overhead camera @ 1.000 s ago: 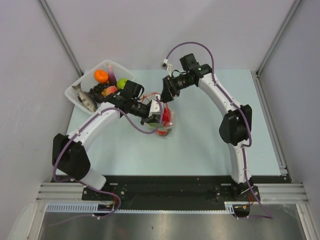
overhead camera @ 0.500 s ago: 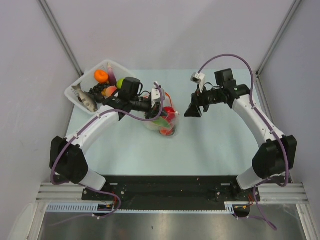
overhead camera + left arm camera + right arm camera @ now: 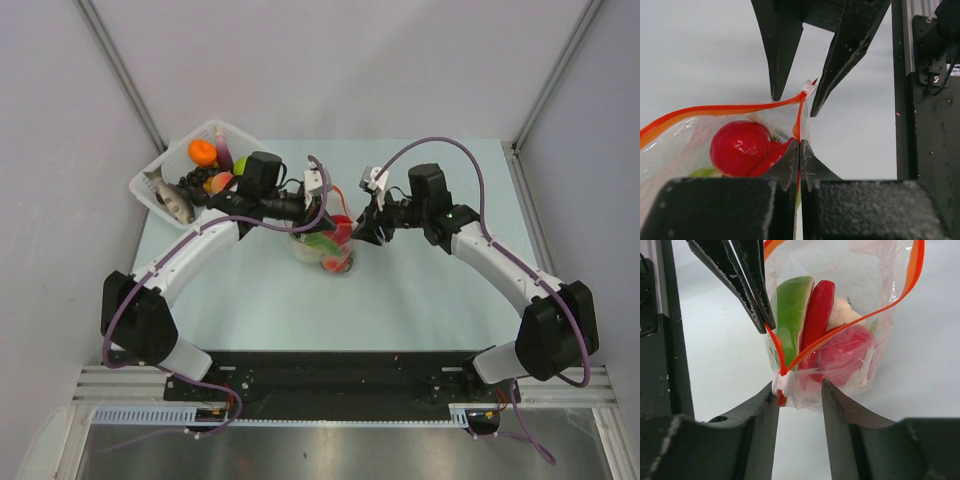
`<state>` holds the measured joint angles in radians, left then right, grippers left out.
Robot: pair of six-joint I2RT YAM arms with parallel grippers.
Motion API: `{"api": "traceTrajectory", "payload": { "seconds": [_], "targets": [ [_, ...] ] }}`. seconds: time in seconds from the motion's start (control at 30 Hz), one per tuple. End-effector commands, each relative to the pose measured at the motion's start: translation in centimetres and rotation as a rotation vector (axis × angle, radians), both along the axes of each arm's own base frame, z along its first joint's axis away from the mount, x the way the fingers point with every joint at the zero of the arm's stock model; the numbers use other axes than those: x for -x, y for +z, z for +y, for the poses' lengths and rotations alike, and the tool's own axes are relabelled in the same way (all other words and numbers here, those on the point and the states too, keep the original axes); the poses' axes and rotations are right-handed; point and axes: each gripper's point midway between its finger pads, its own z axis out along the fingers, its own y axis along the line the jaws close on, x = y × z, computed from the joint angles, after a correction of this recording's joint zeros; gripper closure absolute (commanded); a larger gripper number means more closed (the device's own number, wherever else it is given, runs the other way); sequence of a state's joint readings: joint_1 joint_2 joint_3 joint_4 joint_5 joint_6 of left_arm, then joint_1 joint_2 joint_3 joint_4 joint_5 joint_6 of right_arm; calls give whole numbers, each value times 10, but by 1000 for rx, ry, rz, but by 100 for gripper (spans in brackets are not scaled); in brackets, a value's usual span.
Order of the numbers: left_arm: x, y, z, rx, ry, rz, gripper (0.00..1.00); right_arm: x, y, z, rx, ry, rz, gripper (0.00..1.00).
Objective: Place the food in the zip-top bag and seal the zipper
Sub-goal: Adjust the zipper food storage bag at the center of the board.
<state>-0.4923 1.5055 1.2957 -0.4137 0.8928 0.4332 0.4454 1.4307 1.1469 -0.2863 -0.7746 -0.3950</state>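
The zip-top bag stands on the table between both arms, its mouth gaping. Inside are food pieces: a red tomato, a green vegetable, a red chili and white cauliflower. My left gripper is shut on the red-orange zipper close to its end. My right gripper is open, its fingers either side of the white slider at the bag's corner. The slider touches one finger; the other finger stands apart. From above, the left gripper and right gripper meet over the bag.
A white slatted basket at the back left holds an orange, a fish and other toy foods. The black rail with both arm bases runs along the near edge. Grey walls close in on both sides.
The right arm swung out to the right, then came back to the bag's corner, with its jaws narrower now. The left gripper kept its hold on the zipper strip and shifted slightly.
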Motion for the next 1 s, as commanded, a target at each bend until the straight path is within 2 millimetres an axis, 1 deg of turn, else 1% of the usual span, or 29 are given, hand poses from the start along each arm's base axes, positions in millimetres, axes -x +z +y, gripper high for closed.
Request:
{"api": "traceTrajectory", "payload": {
  "seconds": [0.0, 0.1, 0.2, 0.23, 0.27, 0.3, 0.33, 0.37, 0.4, 0.43, 0.47, 0.5, 0.53, 0.63, 0.67, 0.7, 0.73, 0.77, 0.83, 0.87, 0.93, 0.97],
  "targets": [
    [-1, 26, -7, 63, 9, -19, 100, -14, 26, 6, -69, -32, -162, 65],
    [0, 24, -7, 68, 23, 2, 100, -14, 26, 7, -72, -27, -187, 78],
    [-5, 24, -5, 84, 48, 42, 100, -12, 21, 5, -55, -17, -204, 81],
    [-6, 24, -5, 83, 52, 47, 100, -11, 19, 5, -54, -18, -205, 83],
    [-9, 23, -5, 81, 51, 43, 100, -12, 22, 5, -58, -19, -217, 86],
    [-7, 23, -5, 80, 43, 38, 100, -11, 24, 5, -62, -18, -224, 94],
    [-5, 22, -5, 73, 33, 40, 100, -12, 26, 5, -68, -16, -233, 99],
    [-6, 22, -4, 68, 16, 9, 96, -11, 27, 5, -71, -12, -240, 100],
    [-7, 24, -2, 66, 13, -11, 89, -10, 29, 5, -74, -8, -245, 100],
    [-6, 26, 0, 71, -1, -25, 79, -10, 29, 5, -74, -6, -251, 100],
    [-8, 31, 2, 75, -16, -78, 67, -9, 29, 6, -74, 0, -253, 100],
    [-9, 37, 5, 77, -23, -124, 65, -8, 30, 6, -72, 6, -260, 100],
    [-12, 39, 7, 62, -40, -202, 65, -8, 29, 5, -71, 8, -260, 100],
    [-16, 52, 2, 49, -79, -322, 60, -5, 29, 6, -71, 24, -259, 100],
    [-15, 52, -3, 36, -97, -341, 57, -3, 29, 6, -70, 31, -259, 100],
    [-15, 52, -5, 24, -112, -360, 57, -3, 29, 5, -68, 37, -267, 100],
    [-16, 45, -8, -1, -134, -368, 57, -1, 27, 5, -62, 41, -260, 100],
    [-16, 51, -12, 1, -147, -393, 55, 0, 26, 5, -60, 43, -258, 100],
    [-17, 53, -17, -2, -170, -426, 53, 2, 25, 4, -54, 46, -253, 100],
    [-14, 53, -21, -1, -189, -438, 52, 2, 25, 3, -52, 44, -250, 100],
    [-10, 54, -25, -12, -238, -470, 51, 2, 25, 3, -52, 41, -245, 100],
    [-7, 46, -32, -24, -264, -456, 51, 2, 25, 3, -51, 39, -242, 100]
  ]
}}
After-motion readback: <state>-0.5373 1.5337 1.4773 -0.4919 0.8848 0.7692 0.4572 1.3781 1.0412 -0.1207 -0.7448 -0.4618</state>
